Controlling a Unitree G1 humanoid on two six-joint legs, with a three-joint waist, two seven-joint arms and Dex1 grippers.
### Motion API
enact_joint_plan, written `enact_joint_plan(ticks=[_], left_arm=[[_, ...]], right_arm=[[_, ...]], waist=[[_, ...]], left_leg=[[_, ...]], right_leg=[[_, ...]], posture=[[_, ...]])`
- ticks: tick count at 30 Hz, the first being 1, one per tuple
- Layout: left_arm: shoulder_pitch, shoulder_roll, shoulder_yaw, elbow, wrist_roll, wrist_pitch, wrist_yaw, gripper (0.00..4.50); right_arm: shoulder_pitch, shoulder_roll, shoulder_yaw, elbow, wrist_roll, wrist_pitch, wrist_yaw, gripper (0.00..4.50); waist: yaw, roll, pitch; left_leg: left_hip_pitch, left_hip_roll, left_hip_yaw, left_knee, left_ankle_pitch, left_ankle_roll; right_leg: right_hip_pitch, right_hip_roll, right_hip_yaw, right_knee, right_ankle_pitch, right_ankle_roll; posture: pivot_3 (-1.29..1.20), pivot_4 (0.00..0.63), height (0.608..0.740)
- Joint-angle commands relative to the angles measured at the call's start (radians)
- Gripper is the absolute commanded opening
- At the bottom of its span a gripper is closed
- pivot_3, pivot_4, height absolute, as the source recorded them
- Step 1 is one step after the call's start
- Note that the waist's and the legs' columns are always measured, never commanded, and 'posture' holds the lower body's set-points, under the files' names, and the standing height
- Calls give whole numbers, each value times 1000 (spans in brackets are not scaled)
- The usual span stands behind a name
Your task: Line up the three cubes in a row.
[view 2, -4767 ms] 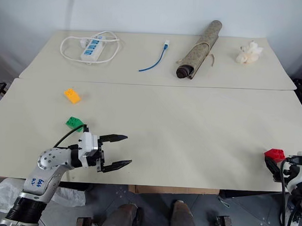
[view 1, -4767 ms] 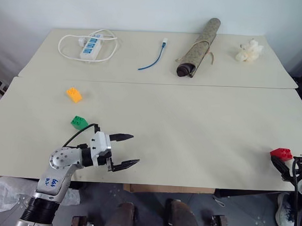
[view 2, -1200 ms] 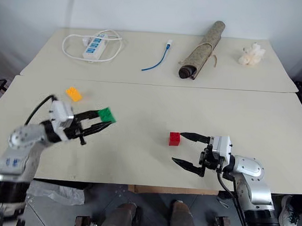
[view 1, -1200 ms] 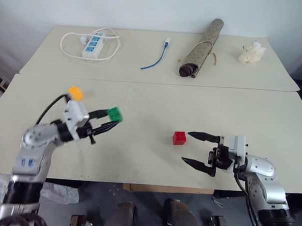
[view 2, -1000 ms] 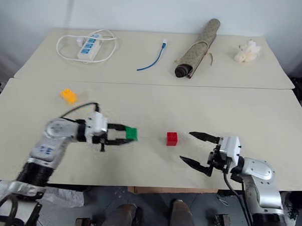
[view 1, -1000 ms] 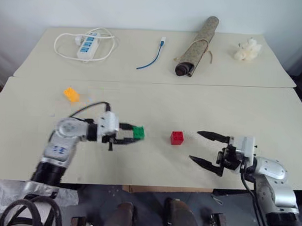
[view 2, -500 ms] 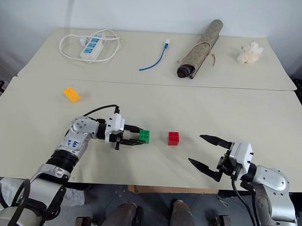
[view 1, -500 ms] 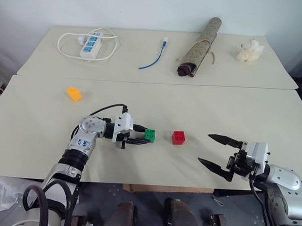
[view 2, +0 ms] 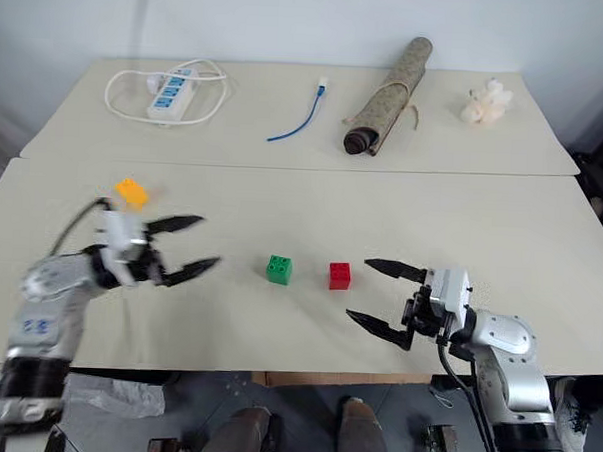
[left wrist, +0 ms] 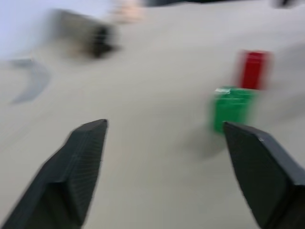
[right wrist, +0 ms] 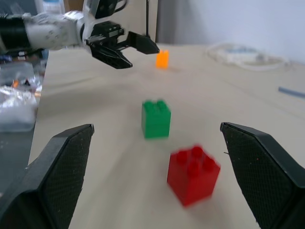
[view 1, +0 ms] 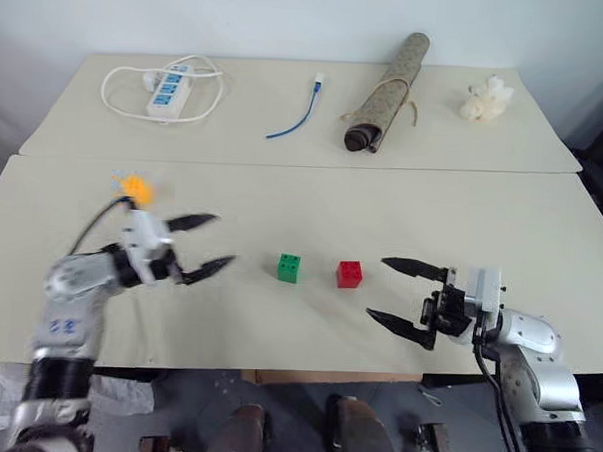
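Green cube [view 1: 290, 268] sits beside red cube [view 1: 349, 274]; your left gripper [view 1: 203, 246] and right gripper [view 1: 403, 290] both gape empty. Fetch the orange cube [view 1: 135, 187] next.

I can read no text, label, brand, number or sign anywhere in front of me. There is a blue mark on my left forearm [view 1: 65, 327], but it is too blurred to make out.
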Motion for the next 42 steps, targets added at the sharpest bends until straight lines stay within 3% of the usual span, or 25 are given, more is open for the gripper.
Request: enact_joint_plan(ticks=[1,8,12,17,23,26,31,38,42], left_arm=[[156,-53,204,-83,-34,10,195,4460],[469,-288,467,-137,-69,-21,497,4460],[547,-369,467,-185,-88,-25,543,4460],[521,-372,403,-212,-63,-8,588,4460],[180,-301,240,-231,39,224,836,4460],[2,-298,163,-148,156,257,969,4460],[-242,-337,111,47,227,309,1138,4460],[-468,-349,75,346,303,303,1303,4460],[-551,-334,45,494,313,287,1293,4460]], right_arm=[[-30,33,21,-35,13,-11,-8,4500],[-75,66,38,-60,19,-8,-26,4500],[-107,76,36,-52,27,-16,-26,4500],[-121,74,37,-42,27,-15,-13,4500],[-118,68,35,-28,20,-9,-11,4500],[-110,49,58,-44,14,22,3,4500],[-112,45,72,-85,23,58,-8,4500],[-108,46,77,-105,16,75,-15,4500],[-96,44,78,-119,16,81,-22,4500]], waist=[[1,0,0],[11,-4,0],[28,-5,0],[28,-5,0],[31,-6,0],[24,-6,-1],[12,-6,-1],[25,-6,-1],[28,-6,-1]], left_leg=[[1,0,0,-1,0,0],[1,-1,0,-1,-2,2],[2,-1,0,0,-2,2],[2,-1,-1,0,-2,1],[1,-3,-3,0,0,0],[2,-3,-2,0,0,0],[1,-2,2,-1,0,0],[0,-3,2,1,0,-1],[0,-3,1,1,0,-1]], right_leg=[[0,0,0,0,0,0],[1,-1,0,-3,0,-1],[3,-2,0,-6,0,0],[3,-2,0,-5,0,-1],[3,-2,-3,-2,0,-1],[1,0,-3,2,0,0],[-1,1,-7,4,0,0],[-1,1,-8,3,0,0],[-1,1,-9,3,0,0]], posture=[[0,150,740],[0,150,740],[0,150,740],[0,150,740],[0,150,740],[0,150,740],[0,150,740],[0,150,740],[0,150,740]])
